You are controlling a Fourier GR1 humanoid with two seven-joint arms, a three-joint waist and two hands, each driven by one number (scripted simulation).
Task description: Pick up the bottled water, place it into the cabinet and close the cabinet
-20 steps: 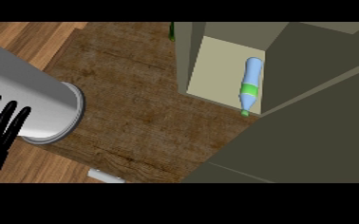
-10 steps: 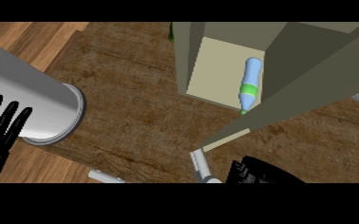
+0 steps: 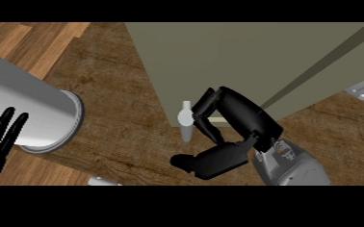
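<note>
The right hand (image 3: 238, 113) comes up from the lower right of the frame on its grey forearm (image 3: 292, 166), at a slant toward the centre. Its fingers (image 3: 206, 110) are bent over and closed together, pointing down against the cabinet door (image 3: 235, 57) just right of the silver handle (image 3: 186, 120). They lie beside the handle, not around it, and hold nothing. The thumb (image 3: 206, 162) sticks out low and to the left over the wooden counter (image 3: 121, 101).

The left hand (image 3: 8, 127) rests at the left edge with straight fingers spread upward, mostly cut off. A large grey-white cylinder fills the space beside it.

The door's flat olive panel covers the upper centre and right of the frame, hiding the cabinet's inside. The bottled water cannot be seen anywhere. The hand covers part of the door's lower edge.
</note>
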